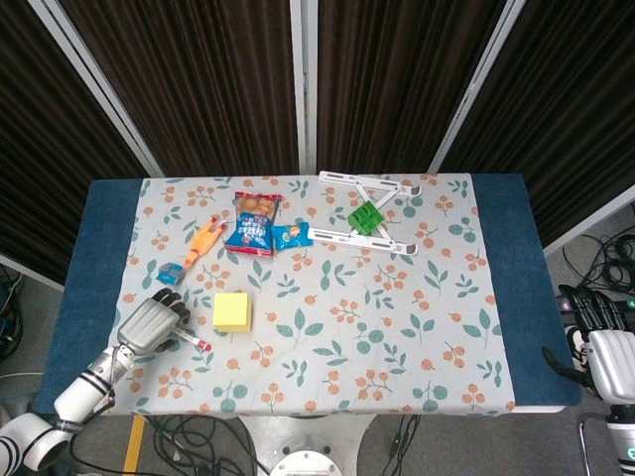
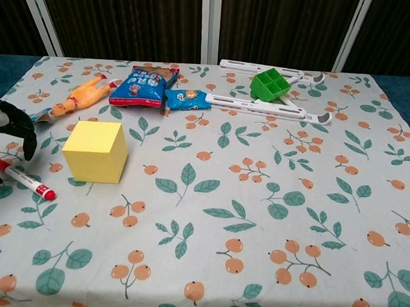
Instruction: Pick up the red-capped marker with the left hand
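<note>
A: Marker (image 2: 22, 178) lies flat on the tabletop (image 1: 397, 327), near-left of the yellow block (image 2: 95, 150).

B: Left hand (image 1: 154, 319) hovers above, fingers (image 2: 22, 134) apart, empty. Lower, straddle the barrel, pinch mid-length.

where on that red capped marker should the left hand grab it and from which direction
Best on the white barrel of the red-capped marker, mid-length. It lies flat on the tablecloth, slanting away from the yellow block, so fingers would probably close across its width from above. The left hand hangs over its left end, fingers apart, not yet holding it.
</note>
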Tool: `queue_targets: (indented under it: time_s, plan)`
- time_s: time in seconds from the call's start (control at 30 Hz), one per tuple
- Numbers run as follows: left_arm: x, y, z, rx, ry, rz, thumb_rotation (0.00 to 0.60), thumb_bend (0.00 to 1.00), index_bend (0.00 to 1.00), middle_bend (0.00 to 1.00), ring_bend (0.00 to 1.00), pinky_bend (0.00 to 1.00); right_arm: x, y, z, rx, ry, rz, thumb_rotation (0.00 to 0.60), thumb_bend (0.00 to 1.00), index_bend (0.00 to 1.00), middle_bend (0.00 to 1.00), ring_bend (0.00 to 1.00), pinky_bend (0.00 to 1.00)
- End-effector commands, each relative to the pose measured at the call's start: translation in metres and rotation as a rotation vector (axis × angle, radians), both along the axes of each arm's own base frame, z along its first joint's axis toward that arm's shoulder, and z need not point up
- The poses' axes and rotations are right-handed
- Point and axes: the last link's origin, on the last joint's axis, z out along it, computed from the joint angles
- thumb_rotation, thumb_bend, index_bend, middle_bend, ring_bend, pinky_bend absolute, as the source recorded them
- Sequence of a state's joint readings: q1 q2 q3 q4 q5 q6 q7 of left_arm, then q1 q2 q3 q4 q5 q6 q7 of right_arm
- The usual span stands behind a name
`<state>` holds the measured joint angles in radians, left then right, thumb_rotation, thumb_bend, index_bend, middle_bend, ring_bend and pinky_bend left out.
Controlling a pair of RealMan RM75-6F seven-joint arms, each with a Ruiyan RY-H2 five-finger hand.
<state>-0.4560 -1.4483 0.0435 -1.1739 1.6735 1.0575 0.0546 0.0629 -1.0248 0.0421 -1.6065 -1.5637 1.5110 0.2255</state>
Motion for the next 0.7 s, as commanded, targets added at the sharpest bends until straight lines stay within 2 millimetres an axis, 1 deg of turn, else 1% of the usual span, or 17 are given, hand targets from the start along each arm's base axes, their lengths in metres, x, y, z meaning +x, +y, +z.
queue_targets:
  time_s: [0.03, 0.17, 0.37, 0.7]
  plan:
    - [0.000, 0.003, -0.005, -0.003, 0.023, 0.010, 0.600, 0.26, 0.50, 0.54, 0.29, 0.21, -0.001, 0.000, 0.000, -0.001, 0.000, -0.003, 0.600, 0.18, 0.01, 0.10, 0.00, 0.00]
    - [-0.001, 0.003, -0.009, 0.003, 0.046, 0.019, 0.600, 0.26, 0.50, 0.54, 0.29, 0.21, -0.002, 0.000, 0.000, 0.001, 0.000, -0.007, 0.600, 0.18, 0.01, 0.10, 0.00, 0.00]
    - [-0.003, 0.003, -0.015, 0.003, 0.061, 0.037, 0.600, 0.27, 0.50, 0.57, 0.32, 0.21, -0.002, 0.000, -0.001, 0.003, -0.002, -0.008, 0.600, 0.18, 0.01, 0.10, 0.00, 0.00]
    - [-0.004, 0.004, -0.019, 0.003, 0.054, 0.050, 0.600, 0.32, 0.55, 0.60, 0.35, 0.21, -0.004, 0.001, 0.000, 0.000, -0.001, -0.016, 0.600, 0.18, 0.01, 0.10, 0.00, 0.00]
